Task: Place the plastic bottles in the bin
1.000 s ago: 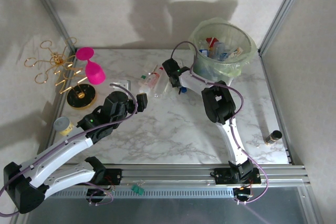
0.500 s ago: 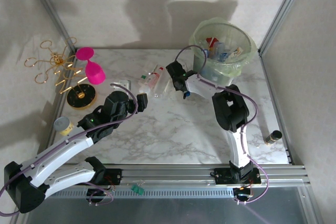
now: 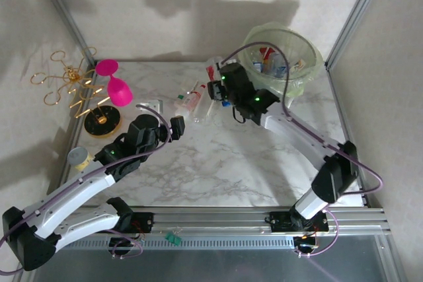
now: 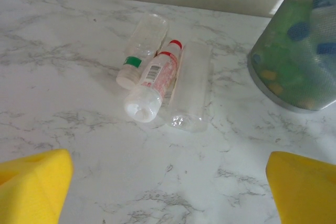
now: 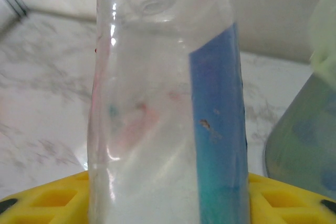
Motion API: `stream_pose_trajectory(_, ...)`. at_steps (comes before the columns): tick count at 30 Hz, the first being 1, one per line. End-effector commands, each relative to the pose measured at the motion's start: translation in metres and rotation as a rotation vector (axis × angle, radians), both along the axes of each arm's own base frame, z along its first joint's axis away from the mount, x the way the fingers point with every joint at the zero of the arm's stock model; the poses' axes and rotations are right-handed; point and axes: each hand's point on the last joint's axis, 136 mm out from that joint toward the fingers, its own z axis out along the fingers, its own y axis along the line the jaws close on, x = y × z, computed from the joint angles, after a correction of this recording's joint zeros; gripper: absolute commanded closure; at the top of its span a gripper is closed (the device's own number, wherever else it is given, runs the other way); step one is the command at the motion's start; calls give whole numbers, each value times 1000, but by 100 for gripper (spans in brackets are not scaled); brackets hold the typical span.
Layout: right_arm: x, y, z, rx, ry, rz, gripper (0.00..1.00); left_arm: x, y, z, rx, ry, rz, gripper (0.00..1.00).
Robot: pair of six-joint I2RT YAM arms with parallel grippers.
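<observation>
My right gripper (image 3: 219, 90) (image 5: 167, 203) is shut on a clear plastic bottle (image 3: 213, 70) (image 5: 163, 103) with a blue label. It holds the bottle off the table, just left of the pale-green bin (image 3: 310, 54) (image 5: 310, 129). The bin holds several bottles. Three more bottles (image 3: 192, 100) lie together on the marble: a green-labelled one (image 4: 140, 45), a red-capped one (image 4: 152, 77) and a plain clear one (image 4: 190, 85). My left gripper (image 3: 177, 127) (image 4: 168, 182) is open and empty, a little short of this group. A brown bottle (image 3: 344, 173) stands near the table's right edge.
A pink goblet (image 3: 115, 87) and a gold wire stand (image 3: 73, 84) stand at the back left. A small round jar (image 3: 80, 157) sits by the left edge. A small clear object (image 3: 153, 106) lies left of the bottles. Metal frame posts run up both sides.
The right arm has stretched out and raised its wrist, lifting the blue-labelled bottle off the table beside the bin. The left arm has barely moved.
</observation>
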Motion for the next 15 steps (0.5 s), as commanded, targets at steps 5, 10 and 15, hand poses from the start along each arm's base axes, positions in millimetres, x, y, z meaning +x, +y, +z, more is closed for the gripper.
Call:
stream_pose_trajectory(5,16,-63,91,217,-102,-118,58,0,-19,59,-102,-72,-76,7)
stream_pose_trajectory(10,52,-134,109,285,-114,-301,58,9,-28,37,-51,-68,-79,7)
stream_pose_trajectory(15,94,-173,103,298,-63,-381,58,16,-33,-4,22,-2,-84,8)
